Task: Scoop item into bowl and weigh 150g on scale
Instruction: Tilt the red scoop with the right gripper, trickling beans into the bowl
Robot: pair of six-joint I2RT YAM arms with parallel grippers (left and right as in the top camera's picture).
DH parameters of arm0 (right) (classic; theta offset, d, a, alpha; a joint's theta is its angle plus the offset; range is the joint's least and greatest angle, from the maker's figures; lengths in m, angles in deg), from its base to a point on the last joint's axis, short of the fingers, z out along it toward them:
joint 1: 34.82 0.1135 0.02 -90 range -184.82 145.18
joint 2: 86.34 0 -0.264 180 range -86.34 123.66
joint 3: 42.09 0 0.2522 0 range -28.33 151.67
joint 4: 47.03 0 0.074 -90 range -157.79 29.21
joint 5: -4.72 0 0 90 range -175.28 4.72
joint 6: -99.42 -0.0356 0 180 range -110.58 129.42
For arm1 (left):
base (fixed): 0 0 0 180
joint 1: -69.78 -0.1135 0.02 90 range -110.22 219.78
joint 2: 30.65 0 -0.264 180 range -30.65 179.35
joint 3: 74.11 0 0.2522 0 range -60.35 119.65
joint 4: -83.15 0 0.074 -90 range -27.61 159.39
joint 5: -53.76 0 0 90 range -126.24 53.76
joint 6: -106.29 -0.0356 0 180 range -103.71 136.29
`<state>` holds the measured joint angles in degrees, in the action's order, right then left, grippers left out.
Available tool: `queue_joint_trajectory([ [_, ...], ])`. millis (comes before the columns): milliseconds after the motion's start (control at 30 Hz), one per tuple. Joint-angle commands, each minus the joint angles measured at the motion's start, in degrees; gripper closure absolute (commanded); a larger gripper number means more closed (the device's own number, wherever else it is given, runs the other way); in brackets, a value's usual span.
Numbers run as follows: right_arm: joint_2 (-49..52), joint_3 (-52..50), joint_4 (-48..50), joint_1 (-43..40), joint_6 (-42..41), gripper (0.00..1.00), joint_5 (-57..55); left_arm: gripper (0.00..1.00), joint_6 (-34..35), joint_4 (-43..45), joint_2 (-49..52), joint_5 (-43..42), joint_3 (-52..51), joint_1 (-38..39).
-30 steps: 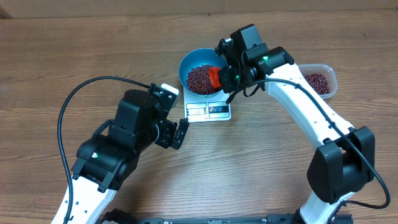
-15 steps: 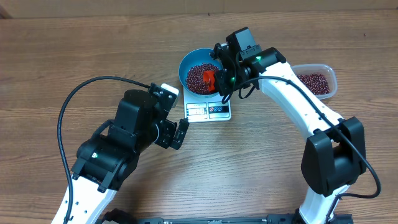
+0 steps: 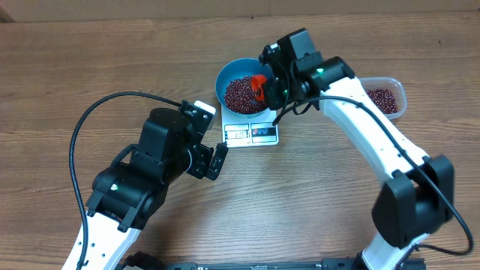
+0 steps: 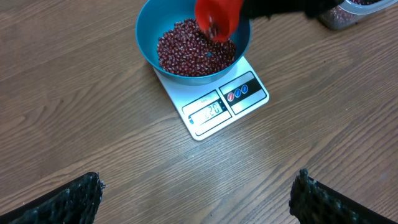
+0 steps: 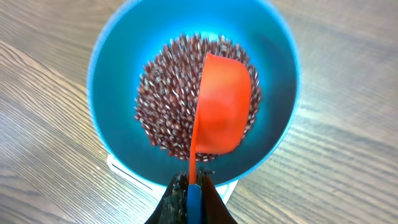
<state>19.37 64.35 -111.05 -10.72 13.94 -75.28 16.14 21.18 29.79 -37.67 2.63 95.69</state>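
**A:** Which step is this?

**B:** Tipping, I'd say. The right gripper is clamped tight on the handle of the orange scoop. The scoop hangs tilted over the blue bowl, toward its three o'clock side from overhead.

**A:** Where are the beans?

**B:** Most are heaped in the bowl, and a few show in the scoop's mouth. More sit in the clear container, at three o'clock from the bowl and well apart.

**A:** Is the bowl on the scale?

**B:** Yes, with the display at six o'clock. I can't read the digits for certain.

**A:** And the left gripper?

**B:** Its jaws are spread wide and hold nothing. It waits at nine o'clock from the scale.

**A:** What does the next move call for?

**B:** Probably emptying the scoop and checking the reading. After that it likely takes small corrections, adding or lifting out a few beans.
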Motion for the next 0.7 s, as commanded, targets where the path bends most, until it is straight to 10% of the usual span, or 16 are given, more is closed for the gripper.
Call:
queue_joint_trajectory([
  [0,-4.6,0.4,0.7,0.2,0.0,0.97,-1.0,0.00,0.3,0.1,0.3,0.4,-0.2,0.4],
  [667,-8.4,0.4,1.6,1.7,1.4,0.96,-1.0,0.01,0.3,0.1,0.3,0.4,-0.2,0.4],
])
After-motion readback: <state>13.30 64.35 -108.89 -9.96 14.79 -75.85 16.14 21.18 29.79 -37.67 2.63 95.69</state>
